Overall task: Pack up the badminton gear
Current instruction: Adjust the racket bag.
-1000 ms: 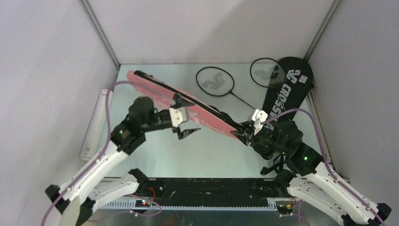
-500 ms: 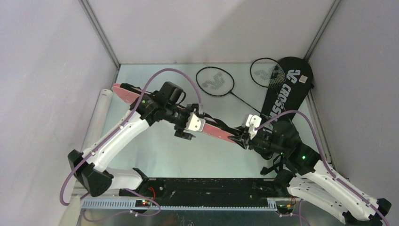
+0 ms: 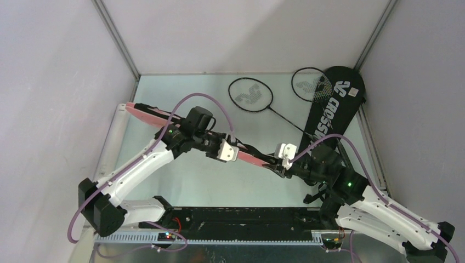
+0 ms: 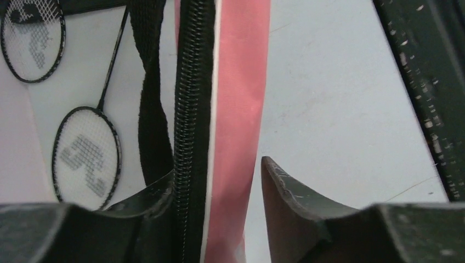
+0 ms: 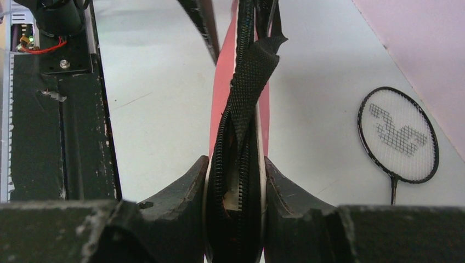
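Pale green counter (image 3: 219,183) boxed in by lilac walls. Pink bag (image 3: 148,112) held up on edge off the counter, strung between the two tools.

Right tool (image 5: 236,159) pressed together on the bag's narrow end, with zipper (image 5: 219,142) and black strap (image 5: 247,82) squeezed between the fingers. Left tool (image 4: 216,167) straddling the bag's middle, one finger against the zipper side and the other just at the pink cloth. That is not yet a firm pinch, only a loose bracket.

Beyond both tools, lying flat: two black rackets (image 3: 250,94), and a black bag (image 3: 334,104) out past the right tool with one racket head resting on it. White tube (image 3: 111,143) along the counter's edge, outboard of the left arm. No pink rackets or shuttlecocks in sight; cannot see into the pink bag.

Probably the pink-bag step: steadying it, stretched, for zipping or for setting aside. Next move likely calls for the left tool to close on the bag and hold it while the right opens, lets go and grips again without twisting the cloth or snagging the strap. Black rackets and black bag not yet dealt with.
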You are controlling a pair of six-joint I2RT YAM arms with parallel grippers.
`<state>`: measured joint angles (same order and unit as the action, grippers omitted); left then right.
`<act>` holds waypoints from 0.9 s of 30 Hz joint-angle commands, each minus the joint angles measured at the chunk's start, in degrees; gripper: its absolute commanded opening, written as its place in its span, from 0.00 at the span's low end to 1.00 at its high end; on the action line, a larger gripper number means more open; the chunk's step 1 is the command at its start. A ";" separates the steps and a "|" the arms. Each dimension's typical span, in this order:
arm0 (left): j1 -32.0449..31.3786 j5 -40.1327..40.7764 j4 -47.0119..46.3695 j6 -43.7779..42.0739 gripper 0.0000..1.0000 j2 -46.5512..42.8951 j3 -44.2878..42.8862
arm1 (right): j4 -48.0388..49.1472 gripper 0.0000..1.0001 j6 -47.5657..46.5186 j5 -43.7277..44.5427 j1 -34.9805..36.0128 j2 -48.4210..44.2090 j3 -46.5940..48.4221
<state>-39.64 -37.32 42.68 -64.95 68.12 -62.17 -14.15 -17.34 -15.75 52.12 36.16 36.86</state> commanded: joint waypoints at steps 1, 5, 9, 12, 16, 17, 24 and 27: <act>-1.46 -0.62 -3.63 1.09 0.23 1.77 0.90 | 3.06 0.00 0.36 -2.55 3.04 0.29 -0.11; -3.20 5.30 -8.67 3.77 0.00 0.46 3.91 | 4.18 0.60 8.33 1.68 4.47 -0.53 0.28; -5.16 10.30 -11.80 4.01 0.00 -2.16 7.48 | 3.45 0.79 18.62 8.42 4.69 -1.39 1.51; -7.16 12.95 -13.70 3.86 0.00 -3.50 9.27 | 4.00 0.82 22.40 8.68 4.51 -0.15 2.90; -7.50 12.73 -13.68 4.88 0.00 -3.68 8.85 | 1.44 0.82 26.43 8.89 4.16 5.08 5.79; -7.49 12.89 -13.81 5.33 0.00 -3.60 8.70 | 0.47 0.81 28.18 9.15 3.88 6.08 6.22; -9.33 17.25 -14.42 5.44 0.00 -2.60 8.98 | 0.48 0.75 33.33 2.92 2.20 15.50 9.81; -9.43 18.13 -15.13 5.75 0.00 -2.91 9.31 | -0.01 0.58 34.25 -0.34 2.03 17.15 10.32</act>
<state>-48.60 -22.83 31.94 -59.29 66.59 -51.42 -13.74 13.39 -11.18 54.41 52.45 43.68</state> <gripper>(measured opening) 0.113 0.643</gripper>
